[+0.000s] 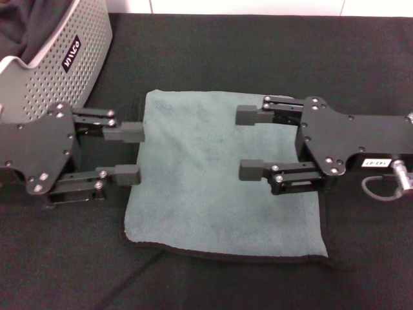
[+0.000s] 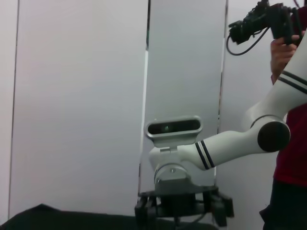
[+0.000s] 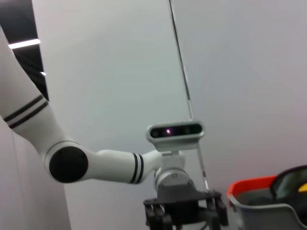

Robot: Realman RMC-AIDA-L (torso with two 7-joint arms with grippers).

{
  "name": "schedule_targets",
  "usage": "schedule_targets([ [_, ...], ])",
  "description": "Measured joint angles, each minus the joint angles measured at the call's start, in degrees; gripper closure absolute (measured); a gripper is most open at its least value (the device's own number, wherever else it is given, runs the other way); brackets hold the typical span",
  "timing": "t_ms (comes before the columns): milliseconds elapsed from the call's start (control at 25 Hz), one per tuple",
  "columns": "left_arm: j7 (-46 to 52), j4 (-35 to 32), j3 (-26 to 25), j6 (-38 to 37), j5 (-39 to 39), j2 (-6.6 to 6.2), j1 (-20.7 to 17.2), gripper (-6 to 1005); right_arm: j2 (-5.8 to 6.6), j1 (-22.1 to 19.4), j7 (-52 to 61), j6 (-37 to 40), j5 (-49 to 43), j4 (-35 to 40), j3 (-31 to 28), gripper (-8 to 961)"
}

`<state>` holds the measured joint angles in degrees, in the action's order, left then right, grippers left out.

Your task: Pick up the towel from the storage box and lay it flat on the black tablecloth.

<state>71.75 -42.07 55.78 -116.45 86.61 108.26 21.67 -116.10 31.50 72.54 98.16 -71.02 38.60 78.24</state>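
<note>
Head view: the black tablecloth (image 1: pixel 361 64) covers the whole work surface, and the towel (image 1: pixel 219 194) lies spread flat at centre frame. The storage box (image 1: pixel 58 58) stands at upper left, with dark fabric visible inside. The left gripper (image 1: pixel 129 153) hovers at the towel's left edge, jaws part open and empty; the right gripper (image 1: pixel 248 143) hovers over the towel, jaws wide. Wrist views show pale wall panels.

A white left arm (image 3: pixel 110 165) with its end effector (image 3: pixel 186 213) faces a grey wall (image 3: pixel 240 86).
</note>
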Motion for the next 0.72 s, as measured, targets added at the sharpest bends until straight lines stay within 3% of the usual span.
schedule_targets([
  [240, -0.03, 0.48, -0.27, -0.11, -0.17, -0.95, -1.16, 497, -0.04, 0.72, -0.80, -0.75, 1.91, -1.06, 3.17, 198],
  [720, 0.42, 0.89, -0.28, -0.17, -0.45, -1.34, -1.01, 497, -0.09, 1.49, -0.88, -1.27, 1.83, -3.08, 5.08, 196],
])
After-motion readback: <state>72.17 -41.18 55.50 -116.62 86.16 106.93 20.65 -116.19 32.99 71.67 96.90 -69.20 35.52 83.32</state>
